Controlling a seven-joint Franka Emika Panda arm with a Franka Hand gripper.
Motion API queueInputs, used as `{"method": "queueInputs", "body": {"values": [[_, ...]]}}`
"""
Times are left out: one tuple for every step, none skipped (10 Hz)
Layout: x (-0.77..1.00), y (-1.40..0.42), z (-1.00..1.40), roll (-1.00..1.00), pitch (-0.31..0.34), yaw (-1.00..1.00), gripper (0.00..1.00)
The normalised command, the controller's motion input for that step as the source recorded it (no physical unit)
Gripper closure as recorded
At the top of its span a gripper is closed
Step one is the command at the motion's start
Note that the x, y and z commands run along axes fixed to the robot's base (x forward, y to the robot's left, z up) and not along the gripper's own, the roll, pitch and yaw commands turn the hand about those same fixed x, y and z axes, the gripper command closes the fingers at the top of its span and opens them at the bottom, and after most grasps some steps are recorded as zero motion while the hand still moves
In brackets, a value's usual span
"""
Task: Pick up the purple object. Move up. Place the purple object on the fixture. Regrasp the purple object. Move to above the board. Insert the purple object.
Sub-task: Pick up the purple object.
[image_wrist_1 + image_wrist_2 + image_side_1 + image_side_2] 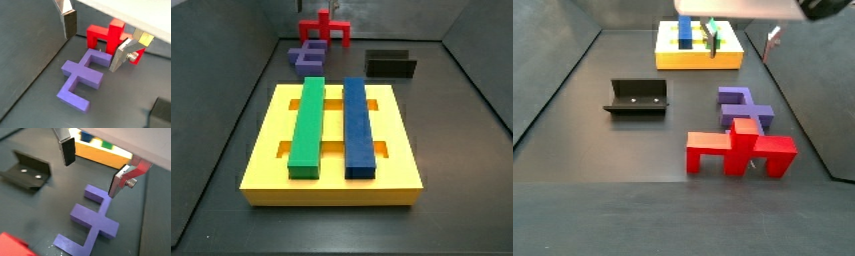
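The purple object [83, 77] lies flat on the dark floor, also seen in the other wrist view [93, 220] and in both side views [307, 57] [743, 105]. My gripper [93, 42] [93, 168] hangs open above the middle of it, with nothing between the fingers [69, 22]. In a side view the gripper [742, 40] is well above the floor. The fixture [27, 172] [637, 97] [392, 65] stands apart from the purple object. The yellow board [265, 150] [700, 60] carries a green bar [307, 125] and a blue bar [358, 125].
A red piece [107, 35] [740, 148] [327, 28] stands upright right next to the purple object, close to one finger. Dark walls enclose the floor on the sides.
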Motion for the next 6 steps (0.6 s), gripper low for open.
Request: {"method": "queueInputs", "body": {"values": [[-0.36,0.00,-0.15,-0.06,-0.130,-0.63,0.00],[-0.27,-0.03,-0.15,0.00,-0.107,-0.67,0.00],[-0.18,-0.05,-0.16,0.00,-0.076,-0.73,0.00],[-0.20,0.00,-0.15,0.00,-0.074,-0.81,0.00],[-0.12,0.00,-0.14,-0.01,-0.054,-0.91,0.00],[-0.09,0.00,-0.11,-0.06,-0.064,-0.94,0.00]]}}
